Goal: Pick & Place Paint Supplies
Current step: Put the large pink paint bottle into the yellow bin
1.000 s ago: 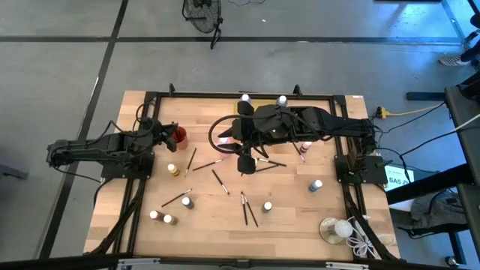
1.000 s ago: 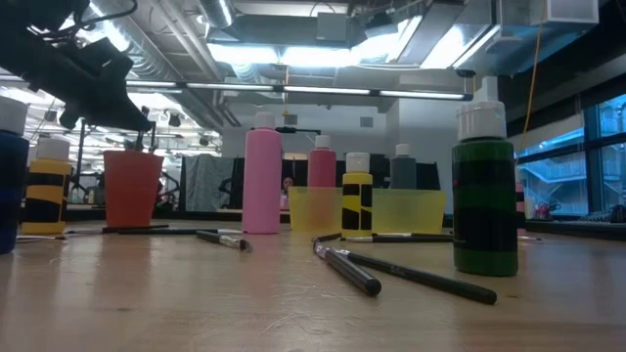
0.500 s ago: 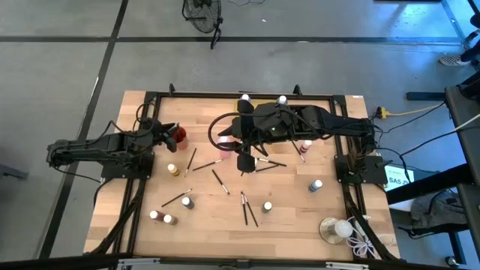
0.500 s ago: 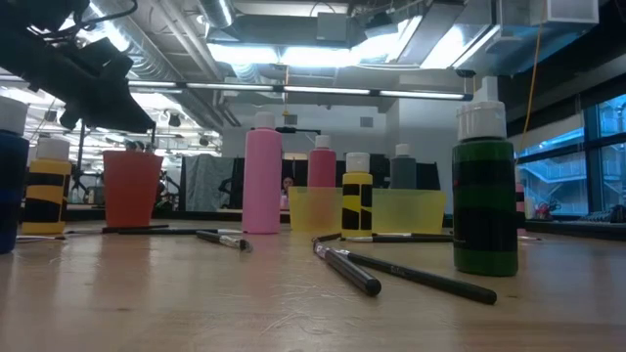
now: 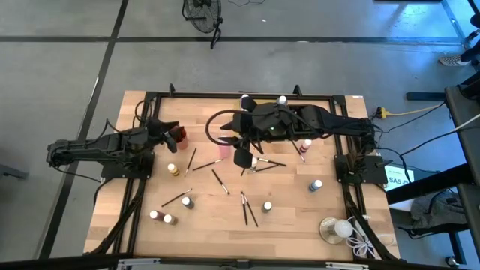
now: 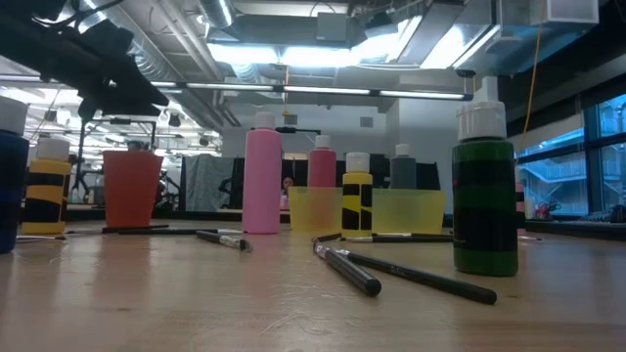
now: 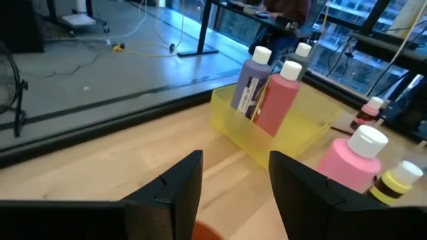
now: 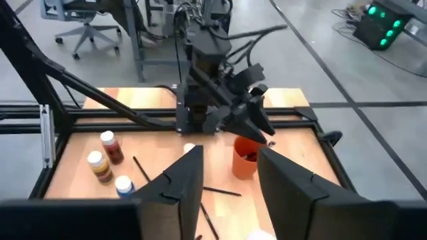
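Note:
My left gripper [image 5: 166,129] [image 7: 235,160] stands open just above the red cup [image 5: 178,136] [image 8: 245,159], which holds something dark and stands on its base on the table's left part. My right gripper [image 8: 229,152] hangs open high over the table's middle [image 5: 238,141], facing the left arm, with nothing between its fingers. Thin dark paintbrushes [image 5: 247,208] [image 5: 219,180] and small white-capped paint bottles [image 5: 173,170] [image 5: 267,207] lie and stand scattered on the wood. A yellow bin [image 7: 267,140] holds a purple bottle [image 7: 250,83] and a pink bottle [image 7: 277,100].
A tall pink bottle [image 6: 262,181] and a green bottle [image 6: 484,196] stand on the table. Two brushes [image 6: 391,274] lie near the front edge. A clear round dish with a white ball [image 5: 335,229] sits at the near right corner. A black frame [image 5: 240,94] rims the table.
My left gripper has tipped upward and risen slightly over the red cup. The cup, bottles and brushes have stayed where they were.

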Controlling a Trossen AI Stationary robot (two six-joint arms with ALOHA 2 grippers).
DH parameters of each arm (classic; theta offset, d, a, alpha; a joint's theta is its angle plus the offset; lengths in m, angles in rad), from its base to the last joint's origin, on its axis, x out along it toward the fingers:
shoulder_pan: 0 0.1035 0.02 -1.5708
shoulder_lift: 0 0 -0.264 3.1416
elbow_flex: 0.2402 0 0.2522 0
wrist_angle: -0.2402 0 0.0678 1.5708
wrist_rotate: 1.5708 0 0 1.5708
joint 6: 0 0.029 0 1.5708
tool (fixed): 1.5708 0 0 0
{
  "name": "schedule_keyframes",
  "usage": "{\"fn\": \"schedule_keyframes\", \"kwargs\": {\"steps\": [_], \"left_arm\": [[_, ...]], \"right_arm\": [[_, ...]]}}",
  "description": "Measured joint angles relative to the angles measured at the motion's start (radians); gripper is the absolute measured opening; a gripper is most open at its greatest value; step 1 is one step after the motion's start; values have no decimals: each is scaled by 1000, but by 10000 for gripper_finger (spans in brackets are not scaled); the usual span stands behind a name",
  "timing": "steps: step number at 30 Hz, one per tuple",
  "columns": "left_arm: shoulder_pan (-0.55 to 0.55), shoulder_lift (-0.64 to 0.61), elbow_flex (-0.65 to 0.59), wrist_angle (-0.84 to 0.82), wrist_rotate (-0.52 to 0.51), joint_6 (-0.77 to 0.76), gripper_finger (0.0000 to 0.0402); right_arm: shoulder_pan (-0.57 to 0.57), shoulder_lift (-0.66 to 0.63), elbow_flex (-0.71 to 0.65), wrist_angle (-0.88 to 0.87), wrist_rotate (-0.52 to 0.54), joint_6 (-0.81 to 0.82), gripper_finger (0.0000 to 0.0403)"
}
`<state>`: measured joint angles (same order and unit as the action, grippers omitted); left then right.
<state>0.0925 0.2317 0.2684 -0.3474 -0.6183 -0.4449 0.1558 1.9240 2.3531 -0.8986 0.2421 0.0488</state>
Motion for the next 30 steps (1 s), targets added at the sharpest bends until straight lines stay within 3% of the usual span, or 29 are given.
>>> {"fn": "schedule_keyframes", "kwargs": {"steps": [3, 10, 15, 19, 25, 30], "left_arm": [[0, 0, 0, 8, 0, -1, 167], [0, 0, 0, 84, -10, 37, 168], [0, -1, 27, 213, 8, 42, 166], [0, -1, 76, 286, 10, 40, 164], [0, -2, 178, 315, 70, 174, 165], [0, -2, 235, 304, 140, 277, 161]], "right_arm": [[0, 0, 0, -10, 10, 34, 180], [-1, 0, 0, -140, 185, 181, 250], [-4, 6, -24, -168, 297, 168, 261], [-13, 14, -42, -165, 326, 211, 257], [-67, 24, -144, -183, 277, 291, 252], [-132, 24, -277, -76, 123, 327, 252]]}}
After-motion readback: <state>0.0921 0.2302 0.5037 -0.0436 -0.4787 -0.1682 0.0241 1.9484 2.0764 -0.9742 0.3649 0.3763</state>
